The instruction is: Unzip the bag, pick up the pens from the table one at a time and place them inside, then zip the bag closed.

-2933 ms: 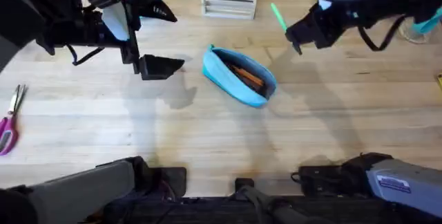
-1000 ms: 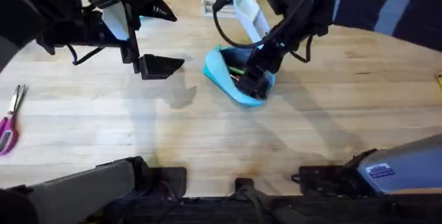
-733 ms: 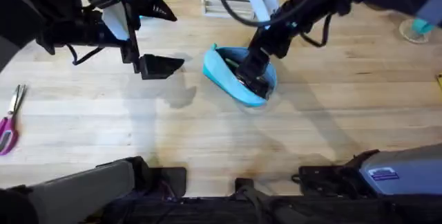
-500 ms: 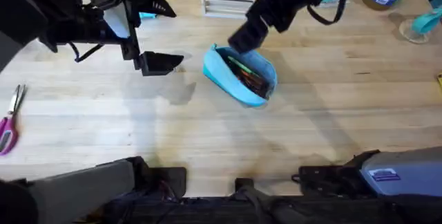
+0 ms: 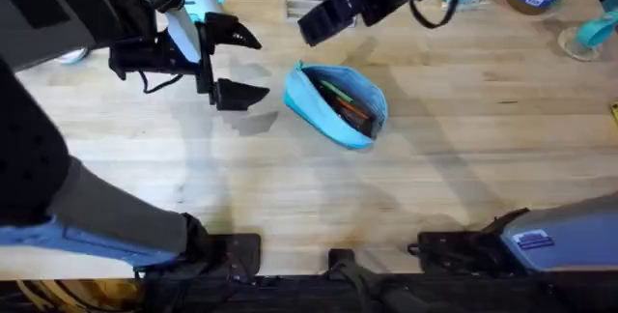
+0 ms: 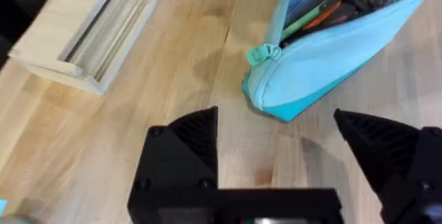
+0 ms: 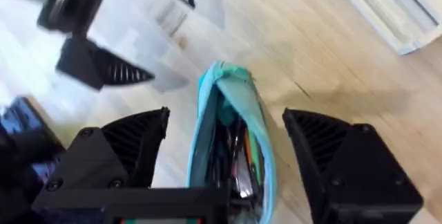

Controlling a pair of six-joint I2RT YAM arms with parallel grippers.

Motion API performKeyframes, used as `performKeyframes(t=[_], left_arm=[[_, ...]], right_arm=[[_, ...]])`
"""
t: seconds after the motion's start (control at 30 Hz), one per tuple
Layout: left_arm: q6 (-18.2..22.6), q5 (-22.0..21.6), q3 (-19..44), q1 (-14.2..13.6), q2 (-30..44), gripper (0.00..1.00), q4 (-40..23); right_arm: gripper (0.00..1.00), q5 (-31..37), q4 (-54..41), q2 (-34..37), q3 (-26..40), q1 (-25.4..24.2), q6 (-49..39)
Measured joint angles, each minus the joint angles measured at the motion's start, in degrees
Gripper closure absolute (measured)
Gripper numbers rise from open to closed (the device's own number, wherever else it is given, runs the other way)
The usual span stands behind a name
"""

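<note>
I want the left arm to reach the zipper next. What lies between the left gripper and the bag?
Bare table, judging by the left wrist view, between the open left gripper and the bag.

Light blue bag unzipped on the table — green pen inside

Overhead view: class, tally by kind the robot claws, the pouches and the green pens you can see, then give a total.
Claws: 2, the left claw and the right claw, both open
Pouches: 1, the light blue pouch, unzipped
Green pens: 1, the green pen inside the pouch
Total: 4
</note>
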Motion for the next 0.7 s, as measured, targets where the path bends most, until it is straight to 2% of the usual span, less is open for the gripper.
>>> performKeyframes(t=[0.2,0.47,0.7], left_arm=[[-0.2,3.7,0.0,0.0,4.8,0.010,-1.0],[-0.2,4.0,0.0,0.0,5.6,0.009,-1.0],[-0.2,4.0,0.0,0.0,5.6,0.009,-0.9]], right_arm=[[0.004,0.0,6.3,6.7,0.0,0.1,7.6],[0.004,-0.8,7.7,13.4,0.0,0.9,14.6],[0.004,-5.7,8.4,16.5,0.0,1.0,20.3]])
